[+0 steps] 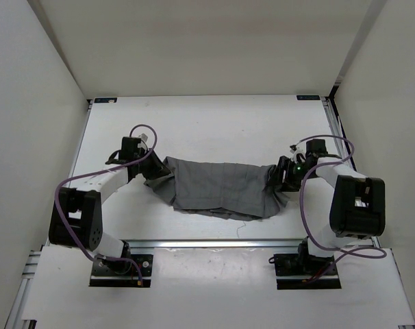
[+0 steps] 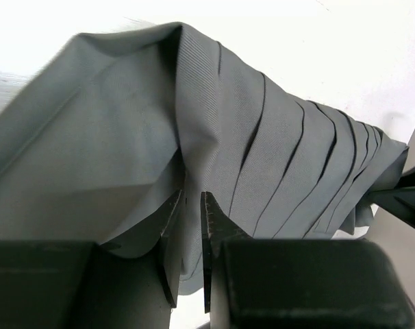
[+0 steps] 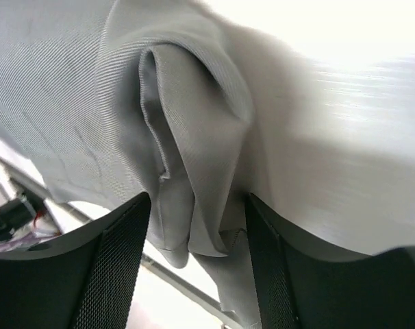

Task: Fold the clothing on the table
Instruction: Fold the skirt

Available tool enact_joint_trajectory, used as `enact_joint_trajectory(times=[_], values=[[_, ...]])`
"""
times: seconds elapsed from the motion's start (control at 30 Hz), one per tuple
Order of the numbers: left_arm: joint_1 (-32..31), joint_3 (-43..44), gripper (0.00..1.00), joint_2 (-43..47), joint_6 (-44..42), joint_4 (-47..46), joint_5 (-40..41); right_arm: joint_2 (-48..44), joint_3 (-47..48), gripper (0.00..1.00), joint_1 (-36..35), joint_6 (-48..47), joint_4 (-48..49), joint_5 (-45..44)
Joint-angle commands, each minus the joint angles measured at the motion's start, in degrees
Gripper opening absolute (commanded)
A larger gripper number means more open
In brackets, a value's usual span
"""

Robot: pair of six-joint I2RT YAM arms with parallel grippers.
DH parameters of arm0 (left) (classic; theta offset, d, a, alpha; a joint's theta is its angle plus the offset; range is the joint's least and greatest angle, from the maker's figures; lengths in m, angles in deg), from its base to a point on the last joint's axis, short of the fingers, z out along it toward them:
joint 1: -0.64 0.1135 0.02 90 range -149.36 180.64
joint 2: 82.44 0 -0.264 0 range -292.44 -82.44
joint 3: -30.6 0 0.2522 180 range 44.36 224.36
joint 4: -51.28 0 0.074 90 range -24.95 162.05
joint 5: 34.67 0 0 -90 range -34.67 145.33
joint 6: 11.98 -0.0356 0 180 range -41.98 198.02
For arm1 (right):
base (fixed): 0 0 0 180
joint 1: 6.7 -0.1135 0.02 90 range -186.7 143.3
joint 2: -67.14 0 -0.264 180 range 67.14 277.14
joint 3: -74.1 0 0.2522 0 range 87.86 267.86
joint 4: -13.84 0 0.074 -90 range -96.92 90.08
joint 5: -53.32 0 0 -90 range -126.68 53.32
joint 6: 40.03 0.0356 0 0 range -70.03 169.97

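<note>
Left claw point(image 2: 192, 197) sits barely parted over the left end of the grey pleated skirt point(image 1: 221, 188), while the right claw point(image 3: 197, 202) is spread wide around a loose fold at its right end, presumably to keep it stretched flat. The skirt lies mid-bench point(image 1: 207, 127), its near edge rumpled. Purple cables point(image 1: 302, 202) loop beside it.

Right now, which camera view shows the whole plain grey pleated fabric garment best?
The top external view: the grey pleated fabric garment lies whole on the white table. The left wrist view shows only its pleats close up; the right wrist view only a bunched edge between the right gripper's open fingers.
</note>
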Motion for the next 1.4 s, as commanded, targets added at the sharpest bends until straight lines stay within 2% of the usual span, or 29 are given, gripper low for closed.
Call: enact_joint_trajectory(times=[0.0,0.13,0.43,0.53,0.7,0.87,0.9,0.97,1.03,1.07,1.1,1.17,1.37], values=[[0.73,-0.3,0.26,2.44,-0.11,-1.01,-0.65,-3.11,1.76,0.64,0.53,-2.31,-2.99,-4.99],[0.03,-1.09,0.26,1.57,-0.2,-1.19,-0.82,-2.85,0.27,0.65,1.23,-2.4,-1.77,-5.62],[0.47,-1.79,0.25,1.56,-1.43,0.74,-0.65,0.93,-4.56,0.66,3.78,1.03,8.16,4.92],[0.82,-2.49,0.26,2.62,-1.43,0.92,-1.0,1.72,-8.34,0.67,4.84,4.89,14.74,9.75],[1.61,-3.46,0.26,3.59,-1.96,1.53,-1.08,1.46,-12.3,0.67,3.44,9.01,22.13,13.97],[1.96,-4.43,0.25,4.46,-2.05,1.8,-0.65,3.47,-11.25,0.66,1.06,10.17,23.63,14.33],[2.31,-4.6,0.26,4.47,-2.66,2.15,-0.48,4.35,-11.25,0.64,0.54,10.43,23.73,15.03],[2.75,-5.22,0.26,4.55,-2.48,1.8,-0.39,4.79,-11.42,0.48,-0.69,11.14,24.69,15.38],[3.28,-5.39,0.26,4.55,-2.49,1.54,-0.82,5.32,-11.6,0.13,-0.79,10.96,23.56,15.31],[4.15,-5.05,0.25,4.73,-2.92,1.97,-1.17,5.41,-11.6,0.04,-0.7,10.87,22.94,14.78],[4.68,-3.91,0.26,4.73,-3.27,2.23,-1.53,4.72,-12.03,0.0,0.0,10.52,22.5,14.16],[5.21,-1.72,0.25,5.25,-3.89,2.94,-2.32,3.13,-12.3,0.0,0.97,10.0,21.36,14.07],[4.87,7.78,0.3,3.42,-8.28,6.72,3.74,2.42,-9.93,0.0,4.92,6.39,15.21,12.49]])
